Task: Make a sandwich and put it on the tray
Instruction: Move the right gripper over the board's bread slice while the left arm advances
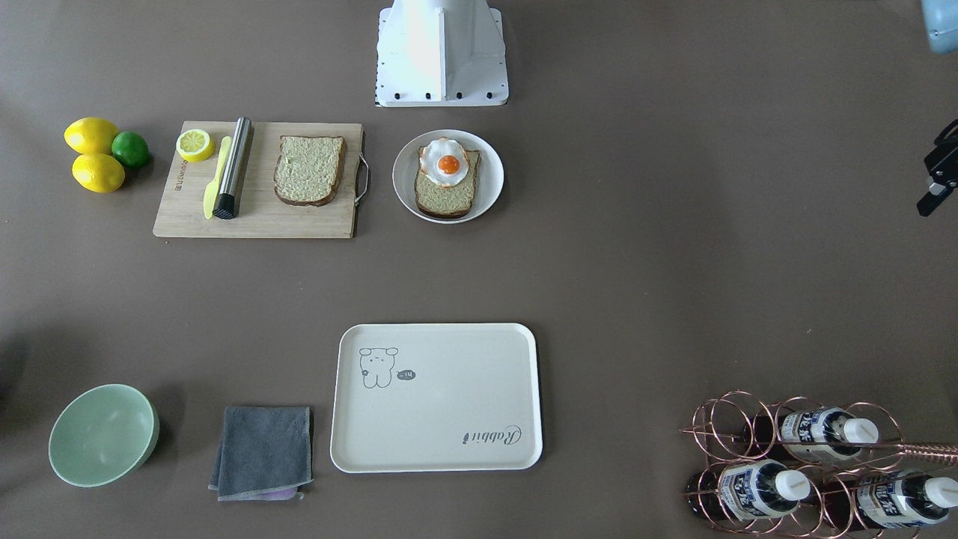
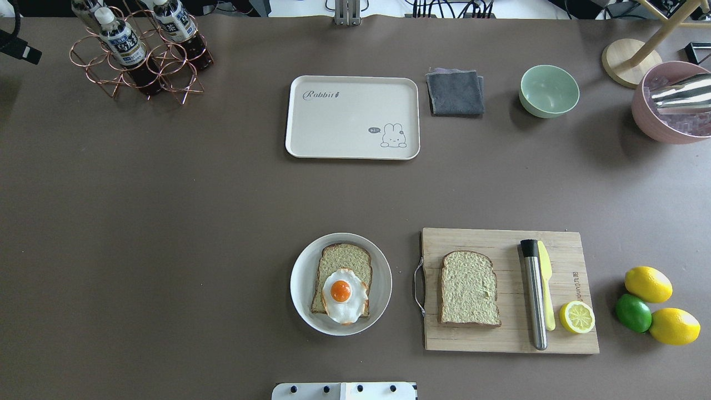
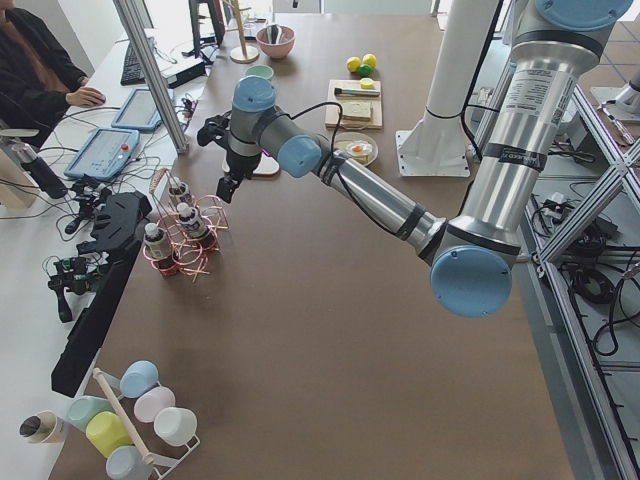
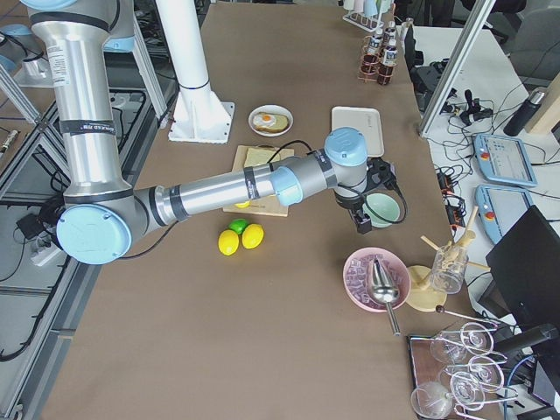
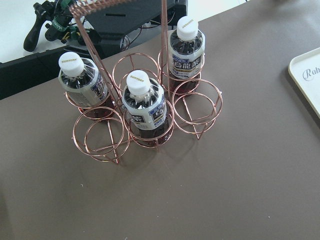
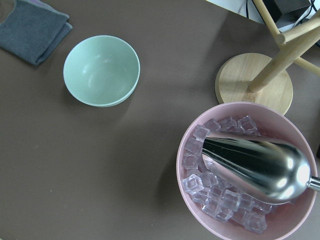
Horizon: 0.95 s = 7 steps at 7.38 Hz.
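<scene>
The sandwich lies in parts. One bread slice (image 2: 344, 258) with the fried egg (image 2: 344, 294) on it rests on a round white plate (image 2: 300, 289) near the robot's base. The other slice (image 2: 469, 289) lies flat on the wooden cutting board (image 2: 500, 339). The cream tray (image 2: 344, 128) sits bare at the far middle of the table. My left gripper (image 3: 222, 185) hangs above the bottle rack at the table's left end. My right gripper (image 4: 362, 223) hovers near the green bowl. I cannot tell whether either gripper is open or shut.
A copper rack of bottles (image 2: 139, 55) stands far left. Right of the tray are a grey cloth (image 2: 454, 91), a green bowl (image 2: 549, 90) and a pink bowl of ice with a scoop (image 2: 675, 103). A metal rod (image 2: 534, 294), a yellow knife and a half lemon share the board; lemons (image 2: 647, 283) and a lime lie beside it.
</scene>
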### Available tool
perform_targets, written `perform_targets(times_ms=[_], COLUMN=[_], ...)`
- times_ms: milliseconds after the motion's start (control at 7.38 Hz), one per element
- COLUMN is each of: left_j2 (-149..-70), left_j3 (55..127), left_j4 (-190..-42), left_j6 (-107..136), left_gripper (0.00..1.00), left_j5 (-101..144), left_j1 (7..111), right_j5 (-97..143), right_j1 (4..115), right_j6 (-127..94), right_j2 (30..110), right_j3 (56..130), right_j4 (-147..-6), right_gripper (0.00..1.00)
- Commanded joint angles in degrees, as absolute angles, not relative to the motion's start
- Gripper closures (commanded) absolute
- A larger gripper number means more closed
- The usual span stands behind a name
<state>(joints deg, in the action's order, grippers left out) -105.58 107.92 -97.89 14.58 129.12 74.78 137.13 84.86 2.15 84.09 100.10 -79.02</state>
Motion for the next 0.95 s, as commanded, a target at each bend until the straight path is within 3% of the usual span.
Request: perform_targets(times_ms=[0,812], left_j2=[-107.04,-107.05], left_j3=[108.45,110.13], left_j4=[-100.61,-115.82], left_j6=[35.83,57.46], left_gripper=[0.02,0.02], left_j5=[128.75,123.61], left_j1=[70.42,59.44], right_j5=[140.00,147.29], right_j1=[83.58,81.57], right_j6=[0.09,-5.48], right_j2=[83.67,84.46], right_j3=[100.89,100.19], right_j4=[-78.84,-76.47], right_gripper=[0.00,0.00])
